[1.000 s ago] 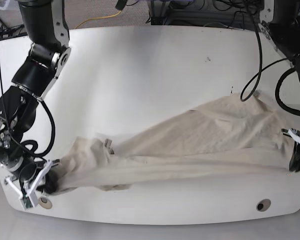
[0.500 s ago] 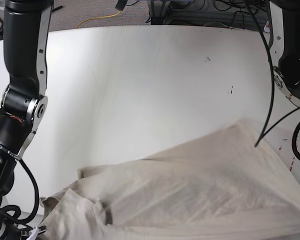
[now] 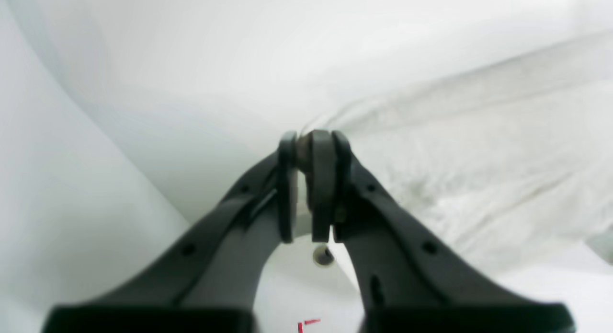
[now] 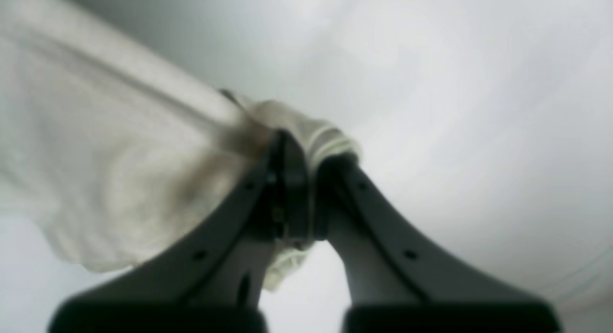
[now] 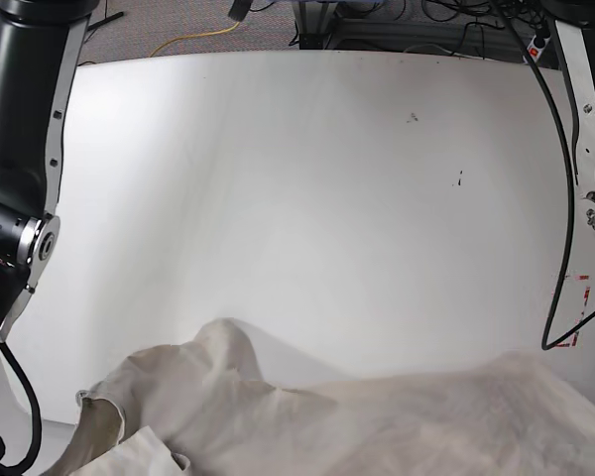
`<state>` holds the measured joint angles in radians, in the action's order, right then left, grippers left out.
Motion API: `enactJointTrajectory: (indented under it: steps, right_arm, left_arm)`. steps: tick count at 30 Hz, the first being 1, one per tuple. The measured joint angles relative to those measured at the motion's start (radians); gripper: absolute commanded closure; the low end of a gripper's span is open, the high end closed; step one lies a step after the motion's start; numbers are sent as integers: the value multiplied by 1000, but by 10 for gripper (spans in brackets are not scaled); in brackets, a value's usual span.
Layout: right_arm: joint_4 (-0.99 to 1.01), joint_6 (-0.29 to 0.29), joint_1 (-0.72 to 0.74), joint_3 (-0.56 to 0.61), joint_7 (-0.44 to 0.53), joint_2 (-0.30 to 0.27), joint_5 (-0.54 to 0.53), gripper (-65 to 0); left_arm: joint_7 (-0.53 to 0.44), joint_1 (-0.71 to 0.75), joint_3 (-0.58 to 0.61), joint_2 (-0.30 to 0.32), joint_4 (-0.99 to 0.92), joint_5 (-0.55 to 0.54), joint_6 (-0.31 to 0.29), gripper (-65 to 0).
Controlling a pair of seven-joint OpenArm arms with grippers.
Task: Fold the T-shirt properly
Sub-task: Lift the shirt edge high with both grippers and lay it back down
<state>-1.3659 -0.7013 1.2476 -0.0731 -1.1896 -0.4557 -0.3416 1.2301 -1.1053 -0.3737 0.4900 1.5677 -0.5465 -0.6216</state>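
Lifting underway; T-shirt (image 5: 377, 421), a sec ago stretched low across table (image 5: 297, 178) front edge, now hangs raised toward base cam, filling bottom of view w/ tabletop bare behind; reads as a shake-out/spread before re-laying flat, no fold made yet; right gripper (image 4: 306, 146) pinched tight on bunched hem; left gripper (image 3: 310, 146) pinched nearly closed on a thin cloth edge, cloth trailing off to one side; long axis runs across, gripper to gripper; collar/hem direction can't tell.
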Motion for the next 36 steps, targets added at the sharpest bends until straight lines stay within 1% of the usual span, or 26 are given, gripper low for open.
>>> enactJointTrajectory:
  steps: [3, 5, 7, 8, 9, 12, 14, 17, 21, 23, 29, 30, 33, 36]
  right_arm:
    - [-22, -4, -70, -32, -2, -8, -13, 0]
    - [-62, -3, -146, -79, -2, -7, -52, 0]
    - [-102, -8, -228, -111, -10, -10, -68, 0]
    - [-119, 2, -265, -122, -16, -10, -71, 0]
    - [-133, -2, -307, -132, -20, -10, -76, 0]
    - [-198, -1, -419, -174, -36, -1, -91, 0]
    - [-233, -1, -500, -212, -49, 17, -105, 0]
    - [-290, 0, -604, -248, -60, 45, -109, 0]
    - [-355, 0, -740, -286, -70, 84, -112, 0]
    - [-389, 3, -825, -307, -68, 114, -112, 0]
    - [-469, 1, -986, -333, -78, 166, -112, 0]
    - [-481, 2, -1009, -334, -76, 171, -117, 0]
    - [-519, -3, -1079, -374, -74, 184, -188, 0]
    - [-524, 2, -1136, -420, -113, 197, -190, 0]
  left_arm:
    - [4, 69, 0, -2, 10, -4, -1, -36]
    - [10, 124, -2, -3, 40, 6, -3, -36]
    - [11, 178, -2, -3, 71, 1, -6, -36]
    - [11, 204, -2, -3, 95, 4, -5, -36]
    - [6, 235, -1, -5, 114, 5, -4, -36]
    - [-1, 325, -4, -8, 164, -9, -7, -36]
    - [3, 403, -27, -13, 192, 1, -6, -36]
    - [11, 513, -59, -16, 227, -14, -5, -36]
    - [9, 632, -87, -15, 270, -67, -6, -36]
    - [1, 722, -129, -16, 308, -89, -10, -36]
    - [12, 937, -217, -18, 351, -73, -8, -36]
    - [9, 972, -233, -18, 359, -76, -26, -36]
    - [-2, 1066, -287, -19, 373, -93, -75, -36]
    - [4, 1154, -330, -21, 372, -84, -77, -36]
